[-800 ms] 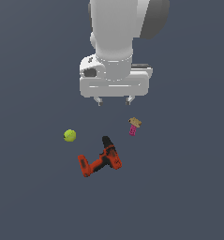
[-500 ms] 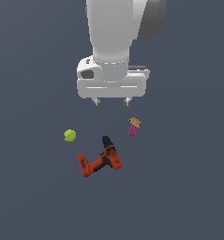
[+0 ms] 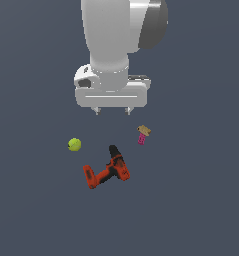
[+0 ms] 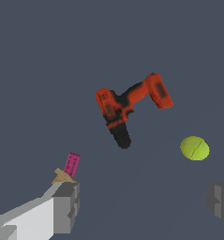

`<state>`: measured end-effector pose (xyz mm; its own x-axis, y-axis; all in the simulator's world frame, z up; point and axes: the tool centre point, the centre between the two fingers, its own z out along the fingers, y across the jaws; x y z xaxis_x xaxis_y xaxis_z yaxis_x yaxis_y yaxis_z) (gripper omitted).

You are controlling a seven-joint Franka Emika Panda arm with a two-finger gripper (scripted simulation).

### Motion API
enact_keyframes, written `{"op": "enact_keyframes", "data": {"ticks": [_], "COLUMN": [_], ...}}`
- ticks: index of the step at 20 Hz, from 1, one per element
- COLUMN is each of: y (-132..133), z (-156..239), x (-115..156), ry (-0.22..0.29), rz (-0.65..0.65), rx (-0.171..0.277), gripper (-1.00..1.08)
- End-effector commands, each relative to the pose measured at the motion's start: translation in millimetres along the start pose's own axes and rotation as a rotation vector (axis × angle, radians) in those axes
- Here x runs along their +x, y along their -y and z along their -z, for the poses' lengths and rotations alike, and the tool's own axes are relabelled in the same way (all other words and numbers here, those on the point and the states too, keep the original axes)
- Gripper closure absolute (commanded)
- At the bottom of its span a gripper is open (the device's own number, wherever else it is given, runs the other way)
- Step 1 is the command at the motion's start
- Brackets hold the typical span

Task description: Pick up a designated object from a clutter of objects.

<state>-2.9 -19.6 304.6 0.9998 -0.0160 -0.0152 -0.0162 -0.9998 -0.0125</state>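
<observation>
While the pincer (image 3: 111, 112) hangs spread, the tan piece (image 3: 144, 130) touches the pink block (image 3: 141, 140).

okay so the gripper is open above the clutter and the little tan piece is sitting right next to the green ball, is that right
Not quite. The exterior view shows the tan piece beside the magenta-pink block, well apart from the yellow-green ball. The gripper is indeed open above the clutter.

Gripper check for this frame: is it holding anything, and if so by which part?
Nothing is held. The gripper hangs open above the surface, with empty space between its fingers. The tan-brown piece lies against the pink block, ungrasped.
</observation>
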Motion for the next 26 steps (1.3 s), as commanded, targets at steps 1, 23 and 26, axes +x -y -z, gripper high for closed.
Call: {"op": "enact_keyframes", "data": {"ticks": [1,23,26], "y": [3,103,120], "z": [-4,-152,-175], "x": [0,-54,-72], "ry": [0.000,-0.003,-0.004], "rz": [0.011,0.500,0.593], "rx": [-0.001,-0.036,-0.035], "gripper": [-0.92,-0.92,-0.92]}}
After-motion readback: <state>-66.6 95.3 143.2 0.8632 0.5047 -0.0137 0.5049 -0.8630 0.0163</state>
